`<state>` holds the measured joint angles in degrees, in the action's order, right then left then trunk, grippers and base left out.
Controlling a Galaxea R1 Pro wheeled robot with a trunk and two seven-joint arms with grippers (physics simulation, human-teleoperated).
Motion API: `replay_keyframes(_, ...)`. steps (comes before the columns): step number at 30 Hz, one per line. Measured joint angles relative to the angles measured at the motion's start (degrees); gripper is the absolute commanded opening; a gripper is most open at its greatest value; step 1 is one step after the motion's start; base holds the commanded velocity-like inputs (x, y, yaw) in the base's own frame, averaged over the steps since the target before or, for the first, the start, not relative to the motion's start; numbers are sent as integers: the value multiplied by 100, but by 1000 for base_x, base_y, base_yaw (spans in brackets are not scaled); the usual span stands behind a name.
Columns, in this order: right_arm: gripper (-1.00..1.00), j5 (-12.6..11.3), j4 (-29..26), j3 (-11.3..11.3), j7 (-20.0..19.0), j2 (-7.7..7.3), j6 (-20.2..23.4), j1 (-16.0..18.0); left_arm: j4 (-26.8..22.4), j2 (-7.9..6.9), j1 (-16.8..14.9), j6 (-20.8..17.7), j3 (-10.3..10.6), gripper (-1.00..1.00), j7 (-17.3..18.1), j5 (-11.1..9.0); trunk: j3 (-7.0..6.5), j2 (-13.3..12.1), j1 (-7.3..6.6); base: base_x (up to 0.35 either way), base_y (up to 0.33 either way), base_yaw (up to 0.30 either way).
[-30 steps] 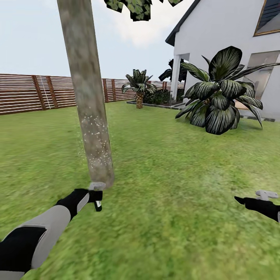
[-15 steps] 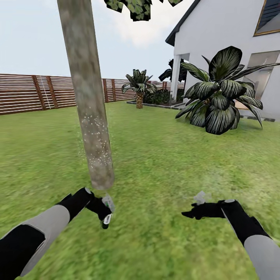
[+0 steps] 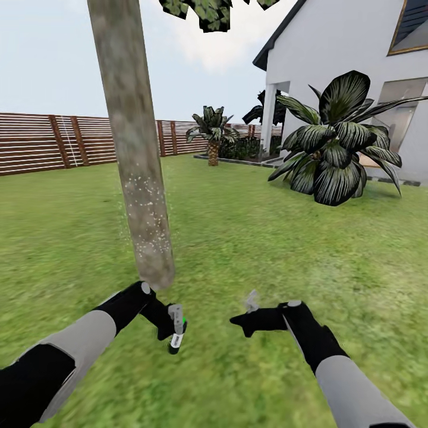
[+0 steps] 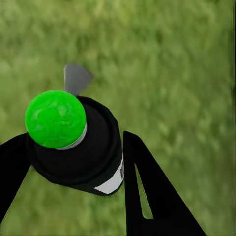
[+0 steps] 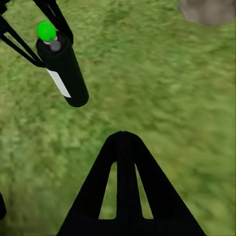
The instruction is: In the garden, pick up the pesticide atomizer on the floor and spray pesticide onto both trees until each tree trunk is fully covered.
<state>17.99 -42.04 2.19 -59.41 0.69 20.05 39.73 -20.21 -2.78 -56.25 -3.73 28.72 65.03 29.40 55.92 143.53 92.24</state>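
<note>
**Atomizer in left gripper, right gripper idle beside it**

Left gripper (image 3: 168, 324) is clamping the pesticide atomizer (image 3: 176, 334), my two black fingers (image 4: 147, 191) pressing on either side of its black cylindrical body. From my left wrist camera I am looking straight at its round green cap (image 4: 55, 118), with a white label strip (image 4: 114, 181) showing on the body's edge and a small grey tab (image 4: 76, 78) sticking out behind the cap. In the head view the can is hanging tilted, base toward the lawn (image 3: 267, 238), just below the foot of the tree trunk (image 3: 134, 154).

Right gripper (image 3: 244, 322) is holding nothing; I am seeing both black fingers (image 5: 123, 187) clearly in my right wrist camera, with grass beyond them, and the jaws are standing closed, tips together. That camera is also catching the atomizer (image 5: 63, 69) gripped by the left fingers, and a patch of the trunk's base (image 5: 209, 11) at the frame edge. Both grippers are hovering near each other over the grass, apart, not touching.

Tree trunk is rising thick and mottled grey-brown, speckled with pale dots on its lower stretch. Behind it, a brown slatted fence (image 3: 53, 142) is ringing the lawn. A short palm (image 3: 212, 134) is standing near the fence, a broad-leaved dark shrub (image 3: 336, 148) is spreading at the right, and a white house (image 3: 351, 53) is rising behind that.
</note>
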Motion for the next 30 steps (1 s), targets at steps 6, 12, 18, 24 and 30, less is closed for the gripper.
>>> replay_keyframes(6, -100, 3, -66, 10, 1, 145, 8, 0, -1, 241, 1, -5, -2, -100, 1, 202, 0, 0, 0, 0, 0, 0)
replay_keyframes(12, -100, 3, -69, 18, 1, 151, 8, 0, -187, 486, 0, -24, -7, -100, 1, 255, 0, 0, 0, 0, 0, 0)
replay_keyframes(18, -100, 3, -68, 19, 0, 157, 8, 0, -248, 695, 0, -226, -7, -100, -16, 267, 0, 0, 0, 0, 0, 0)
replay_keyframes(24, -100, -6, -68, 19, 0, 187, 8, 0, -255, 764, -6, -292, -6, -100, -120, 269, 0, 0, 0, 0, 0, 0)
replay_keyframes(30, -100, -39, -141, 20, 0, 231, 8, 0, -255, 770, -17, -295, -5, -100, -174, 270, 0, 0, 0, 0, 0, 0)
